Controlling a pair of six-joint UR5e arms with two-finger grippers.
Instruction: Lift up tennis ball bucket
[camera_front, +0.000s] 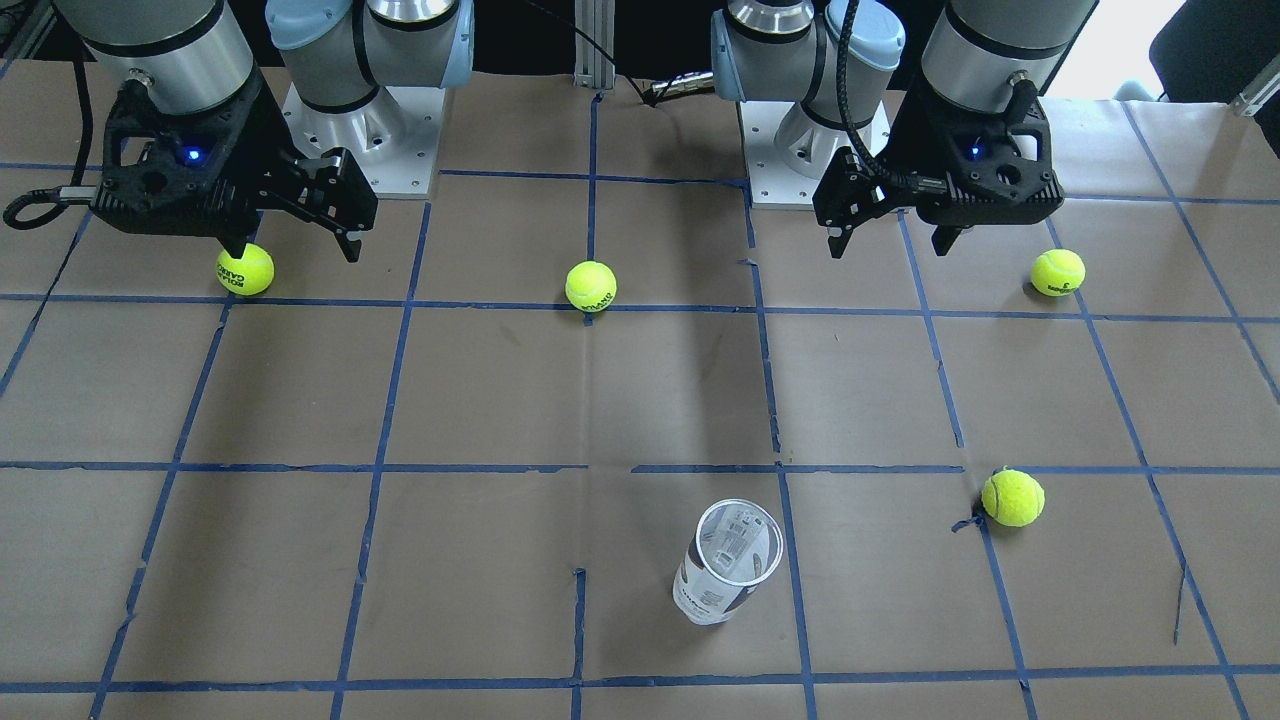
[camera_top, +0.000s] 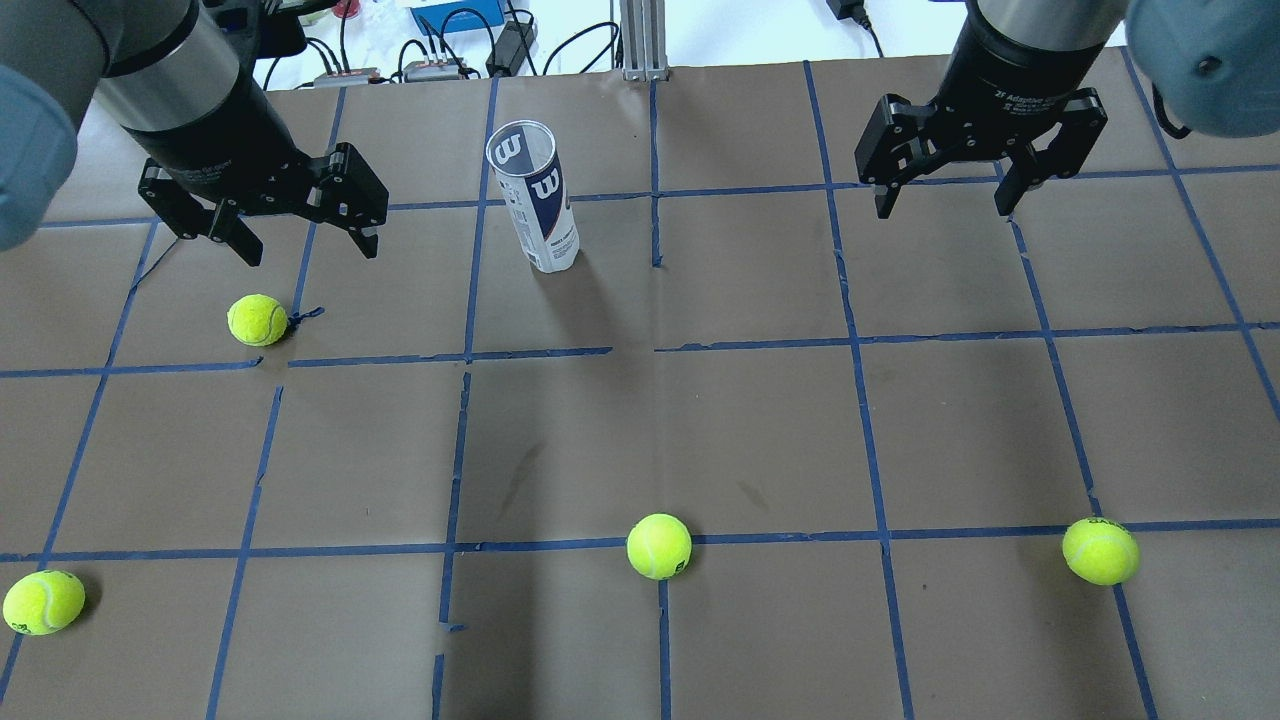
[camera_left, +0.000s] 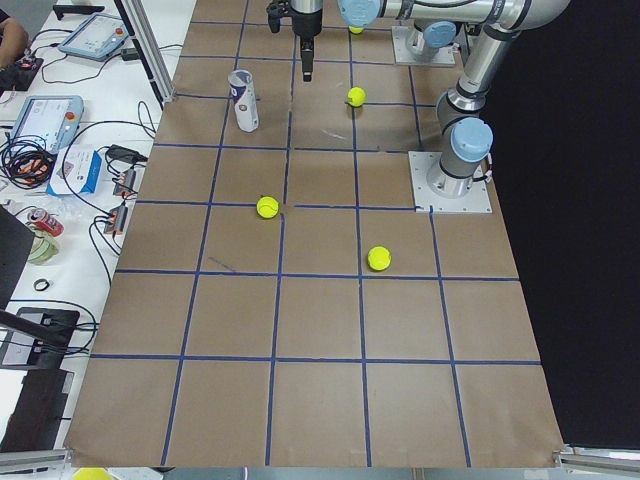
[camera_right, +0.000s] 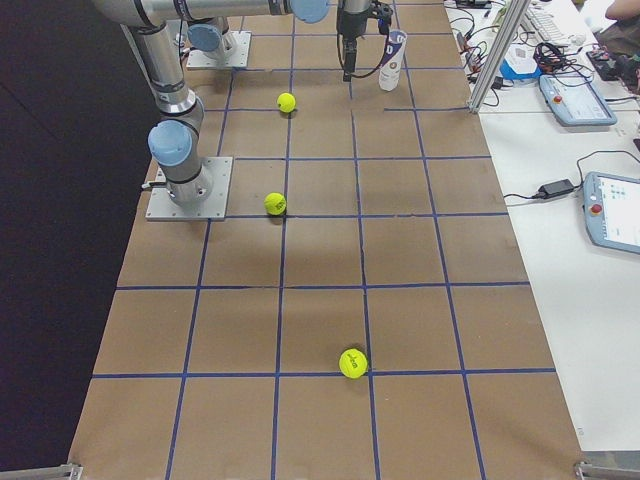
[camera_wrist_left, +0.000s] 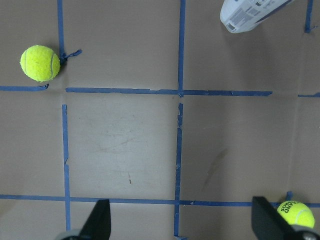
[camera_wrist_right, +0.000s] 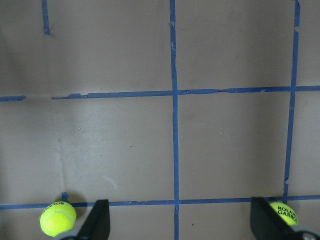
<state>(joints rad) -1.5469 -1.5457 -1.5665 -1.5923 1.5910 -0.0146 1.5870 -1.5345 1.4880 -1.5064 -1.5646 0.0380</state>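
Note:
The tennis ball bucket (camera_top: 540, 200) is a clear can with a white and navy label and a white "W". It stands upright, open-topped and empty, at the table's far side (camera_front: 728, 575); its base shows in the left wrist view (camera_wrist_left: 250, 12). My left gripper (camera_top: 308, 250) hangs open and empty above the table, to the left of the can and apart from it (camera_front: 890, 248). My right gripper (camera_top: 945, 208) hangs open and empty well to the right of the can (camera_front: 293, 252).
Several yellow-green tennis balls lie on the brown paper table with its blue tape grid: one (camera_top: 258, 320) left of the can, one (camera_top: 659, 546) near the middle, one (camera_top: 1100, 550) right, one (camera_top: 42, 602) at the near left. Cables and devices (camera_top: 440, 40) lie beyond the far edge.

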